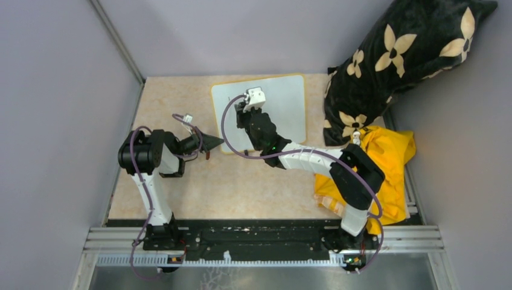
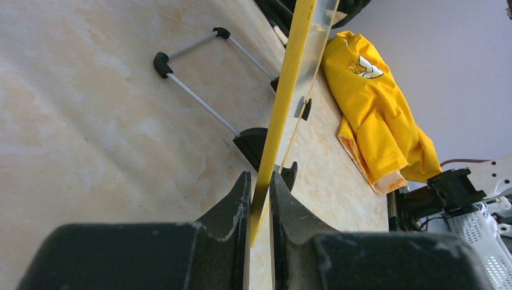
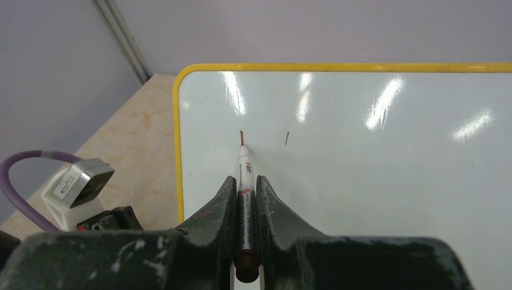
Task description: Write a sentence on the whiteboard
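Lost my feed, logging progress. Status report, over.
Left claw clamped on whiteboard edge. Right claw holds marker, tip at the board. Two short strokes only, writing barely begun. Floral pillow, yellow shirt off right, not blocking.

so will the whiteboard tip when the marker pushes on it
The whiteboard looks thin and light, on slim wire feet, so it may tip or slide if free. The left jaws pinch its yellow edge, which likely steadies it. Its glossy face seems slippery.
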Controlling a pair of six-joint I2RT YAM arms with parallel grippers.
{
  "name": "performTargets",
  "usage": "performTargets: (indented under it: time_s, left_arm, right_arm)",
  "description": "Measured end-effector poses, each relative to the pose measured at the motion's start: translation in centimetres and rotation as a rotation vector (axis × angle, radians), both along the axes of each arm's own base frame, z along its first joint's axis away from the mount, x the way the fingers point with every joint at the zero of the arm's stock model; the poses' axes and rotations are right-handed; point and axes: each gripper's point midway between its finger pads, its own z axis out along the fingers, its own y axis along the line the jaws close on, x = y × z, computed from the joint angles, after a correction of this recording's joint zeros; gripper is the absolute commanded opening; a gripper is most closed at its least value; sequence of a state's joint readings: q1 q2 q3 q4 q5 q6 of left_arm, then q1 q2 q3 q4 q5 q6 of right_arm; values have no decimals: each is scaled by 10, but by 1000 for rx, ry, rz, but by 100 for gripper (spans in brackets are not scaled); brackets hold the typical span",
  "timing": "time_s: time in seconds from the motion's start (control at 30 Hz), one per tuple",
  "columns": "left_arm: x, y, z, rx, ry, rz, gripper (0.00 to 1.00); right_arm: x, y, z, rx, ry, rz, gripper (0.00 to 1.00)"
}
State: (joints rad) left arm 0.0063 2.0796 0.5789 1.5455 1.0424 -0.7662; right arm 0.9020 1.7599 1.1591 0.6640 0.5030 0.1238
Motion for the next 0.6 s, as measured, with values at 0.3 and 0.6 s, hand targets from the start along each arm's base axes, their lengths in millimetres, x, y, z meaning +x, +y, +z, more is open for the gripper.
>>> performTargets:
  time_s: [0.3, 0.6]
  left_arm:
    - [0, 0, 0, 0, 1, 2, 0]
    - [0, 0, 0, 0, 0, 1, 0]
  right_arm:
    - [-5, -6, -5, 3, 11, 1, 0]
    - [-8, -10, 14, 36, -9, 3, 0]
